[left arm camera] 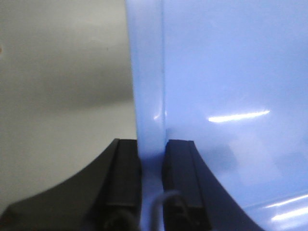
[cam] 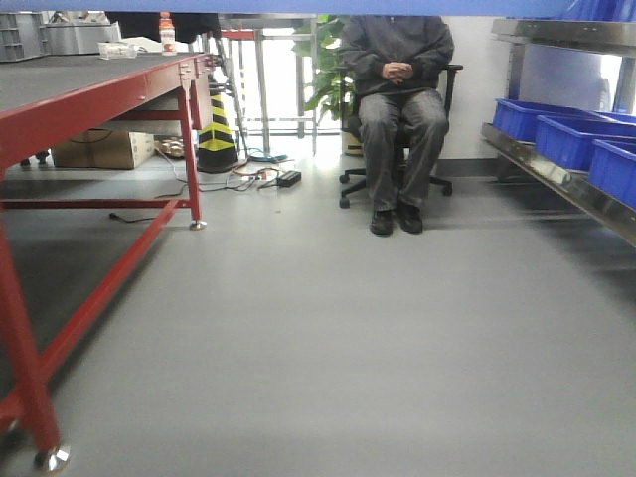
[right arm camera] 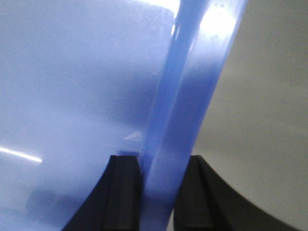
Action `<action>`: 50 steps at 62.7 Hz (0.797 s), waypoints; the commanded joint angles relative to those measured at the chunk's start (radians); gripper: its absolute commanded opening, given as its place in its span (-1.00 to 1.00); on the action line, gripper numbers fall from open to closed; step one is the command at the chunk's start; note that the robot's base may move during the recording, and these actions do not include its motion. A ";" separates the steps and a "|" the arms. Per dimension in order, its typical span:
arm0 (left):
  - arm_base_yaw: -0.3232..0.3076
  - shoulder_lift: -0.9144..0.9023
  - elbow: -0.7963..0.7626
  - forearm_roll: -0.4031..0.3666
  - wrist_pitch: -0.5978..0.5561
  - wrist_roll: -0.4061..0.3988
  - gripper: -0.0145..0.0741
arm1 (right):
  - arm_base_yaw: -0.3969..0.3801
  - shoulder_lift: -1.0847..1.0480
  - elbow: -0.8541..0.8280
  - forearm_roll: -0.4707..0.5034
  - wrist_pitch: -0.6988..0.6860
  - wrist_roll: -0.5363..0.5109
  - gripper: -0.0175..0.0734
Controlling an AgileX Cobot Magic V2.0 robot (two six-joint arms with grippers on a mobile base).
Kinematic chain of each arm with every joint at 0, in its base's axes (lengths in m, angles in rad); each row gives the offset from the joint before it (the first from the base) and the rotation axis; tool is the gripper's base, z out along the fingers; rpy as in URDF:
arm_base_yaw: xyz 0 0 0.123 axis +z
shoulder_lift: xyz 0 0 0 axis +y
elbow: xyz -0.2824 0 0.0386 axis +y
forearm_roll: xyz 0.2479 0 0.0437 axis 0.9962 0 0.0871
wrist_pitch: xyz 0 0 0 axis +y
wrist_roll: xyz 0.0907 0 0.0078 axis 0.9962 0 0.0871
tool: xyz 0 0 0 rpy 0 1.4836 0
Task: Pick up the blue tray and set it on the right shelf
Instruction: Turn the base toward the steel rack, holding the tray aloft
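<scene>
You are sharing the weight of the tray (left arm camera: 231,86): left gripper (left arm camera: 151,185) and right gripper (right arm camera: 156,190) are each clamping an opposite rim. It is hanging left of the shelf (cam: 561,174), not yet placed.

I am looking out into what is reading as a robotics lab or light-industrial workshop. A red-framed worktop (cam: 99,94) with a dark mat is standing on metal feet along the left. On the right, a steel shelving rack (cam: 586,199) is carrying deep blue storage bins (cam: 571,141). A yellow-and-black hazard cone (cam: 216,134), loose cables (cam: 248,177) and a cardboard box (cam: 99,149) are sitting on the bare grey floor (cam: 348,338). At the back a person (cam: 397,89) is sitting on an office chair (cam: 348,184) beside a potted plant (cam: 323,75).
</scene>
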 commanded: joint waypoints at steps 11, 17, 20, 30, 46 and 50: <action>-0.014 -0.034 -0.026 -0.051 -0.042 0.025 -0.78 | 0.002 -0.025 -0.025 -0.027 -0.068 -0.041 -0.47; -0.014 -0.032 -0.026 -0.051 -0.042 0.025 -0.78 | 0.002 -0.025 -0.025 -0.027 -0.068 -0.041 -0.47; -0.014 -0.032 -0.026 -0.051 -0.042 0.025 -0.78 | 0.002 -0.025 -0.025 -0.027 -0.069 -0.041 -0.47; -0.014 -0.032 -0.026 -0.055 -0.042 0.025 -0.78 | 0.002 -0.025 -0.025 -0.027 -0.069 -0.041 -0.47; -0.014 -0.032 -0.026 -0.055 -0.042 0.025 -0.78 | 0.002 -0.025 -0.025 -0.027 -0.069 -0.041 -0.47; -0.014 -0.032 -0.026 -0.055 -0.042 0.025 -0.78 | 0.002 -0.025 -0.025 -0.027 -0.069 -0.041 -0.47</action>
